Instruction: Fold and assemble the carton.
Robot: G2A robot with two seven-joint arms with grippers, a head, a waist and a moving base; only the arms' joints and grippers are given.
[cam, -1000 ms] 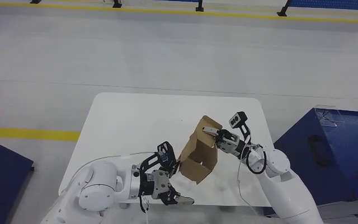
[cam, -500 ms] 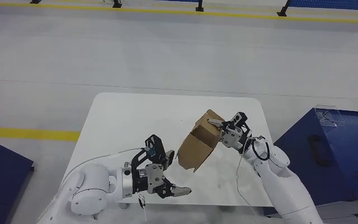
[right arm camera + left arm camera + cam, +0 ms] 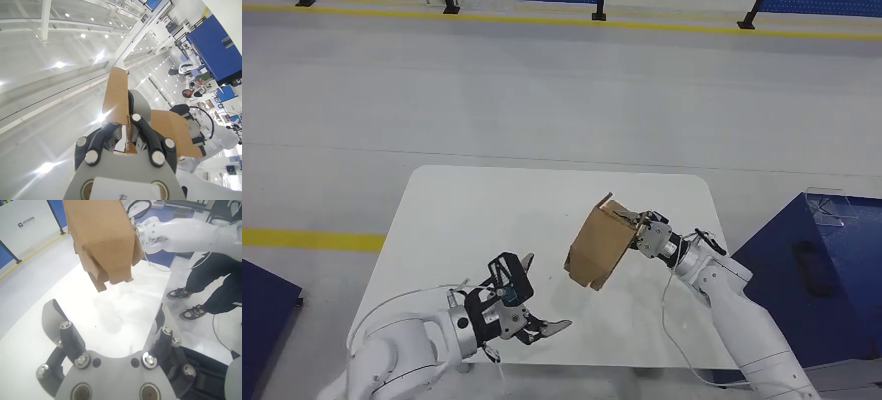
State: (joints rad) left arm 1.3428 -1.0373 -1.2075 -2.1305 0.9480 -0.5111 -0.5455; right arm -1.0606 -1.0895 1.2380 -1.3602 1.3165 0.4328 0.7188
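Brown cardboard carton (image 3: 597, 245), partly erected, held tilted above the right half of the white tabletop (image 3: 472, 210). In the left wrist view the carton (image 3: 102, 237) hangs clear of the tabletop (image 3: 56, 291), its lower flaps loose and unfolded. The right gripper (image 3: 640, 232) holds the carton's upper end. In the right wrist view its fingers (image 3: 136, 117) are clamped on one upright flap of the carton (image 3: 117, 94). The left gripper (image 3: 542, 295) hovers near the front edge of the tabletop, apart from the carton, fingers spread wide with nothing between them (image 3: 105, 313). A blue cabinet (image 3: 812, 260) stands on the floor just beyond the tabletop's right edge.
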